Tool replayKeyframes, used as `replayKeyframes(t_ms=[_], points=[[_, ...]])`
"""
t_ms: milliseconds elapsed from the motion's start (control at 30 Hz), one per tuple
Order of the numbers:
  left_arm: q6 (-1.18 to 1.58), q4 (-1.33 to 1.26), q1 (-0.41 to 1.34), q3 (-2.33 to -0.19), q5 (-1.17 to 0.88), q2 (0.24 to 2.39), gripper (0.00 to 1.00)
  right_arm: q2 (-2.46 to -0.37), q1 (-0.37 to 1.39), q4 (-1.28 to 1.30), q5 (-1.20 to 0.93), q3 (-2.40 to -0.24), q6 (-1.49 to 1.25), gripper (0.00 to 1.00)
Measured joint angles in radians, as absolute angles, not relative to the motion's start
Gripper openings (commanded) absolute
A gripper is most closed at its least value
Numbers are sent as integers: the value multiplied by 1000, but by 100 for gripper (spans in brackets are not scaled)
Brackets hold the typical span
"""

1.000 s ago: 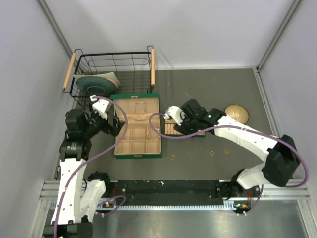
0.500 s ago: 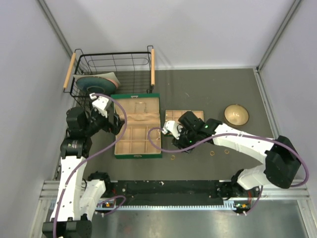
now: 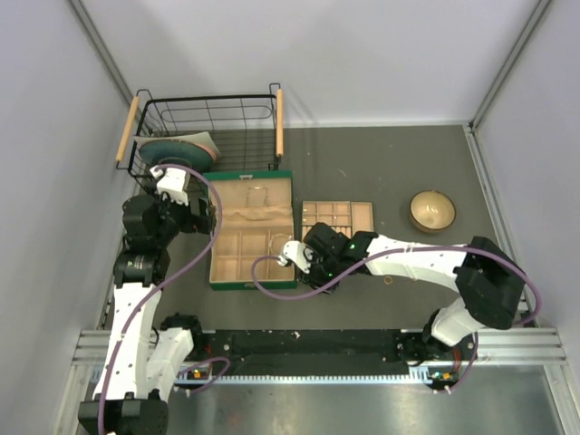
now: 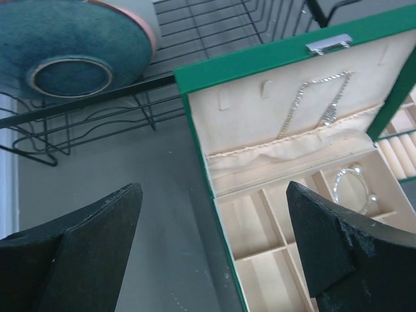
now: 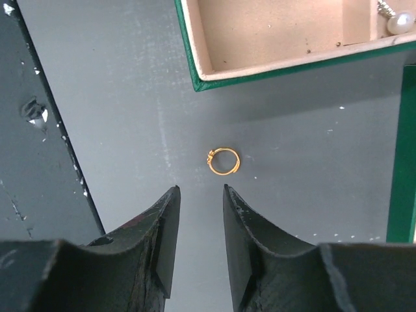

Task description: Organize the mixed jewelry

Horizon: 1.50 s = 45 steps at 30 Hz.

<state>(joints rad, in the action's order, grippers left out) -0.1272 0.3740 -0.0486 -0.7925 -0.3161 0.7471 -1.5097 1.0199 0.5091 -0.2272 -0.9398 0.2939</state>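
A small gold ring (image 5: 224, 161) lies on the grey table just beyond my right gripper (image 5: 200, 190), whose jaws stand a narrow gap apart with nothing between them. In the top view the right gripper (image 3: 319, 272) hovers off the front right corner of the green box (image 3: 290, 284). Another gold ring (image 3: 388, 281) lies further right on the table. A silver bracelet with beads (image 4: 351, 185) rests in a box compartment. My left gripper (image 4: 213, 195) is wide open above the box's left edge (image 3: 207, 217).
A beige compartment tray (image 3: 337, 217) lies right of the box, and a tan bowl (image 3: 432, 210) further right. A wire basket (image 3: 207, 136) with a teal plate (image 4: 71, 52) stands behind the box. A silver chain (image 4: 318, 104) hangs in the lid.
My right arm has swung from over the beige tray down and left to the box's front right corner, above the ring, its jaws narrowing a little. The left gripper drew back slightly toward the basket.
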Motion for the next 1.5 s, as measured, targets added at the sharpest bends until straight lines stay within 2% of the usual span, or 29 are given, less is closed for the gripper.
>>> replayKeyframes(t_ms=[400,867,1500], points=[[-101,349,-58,-791,-185,747,99,-1606,1031,476,-207,-945,249,28],[-99,343,-59,-790,-166,747,99,-1645,1056,454,-166,-972,222,25],[-99,343,-61,-790,-163,747,99,-1677,1058,455,-125,-978,212,27]])
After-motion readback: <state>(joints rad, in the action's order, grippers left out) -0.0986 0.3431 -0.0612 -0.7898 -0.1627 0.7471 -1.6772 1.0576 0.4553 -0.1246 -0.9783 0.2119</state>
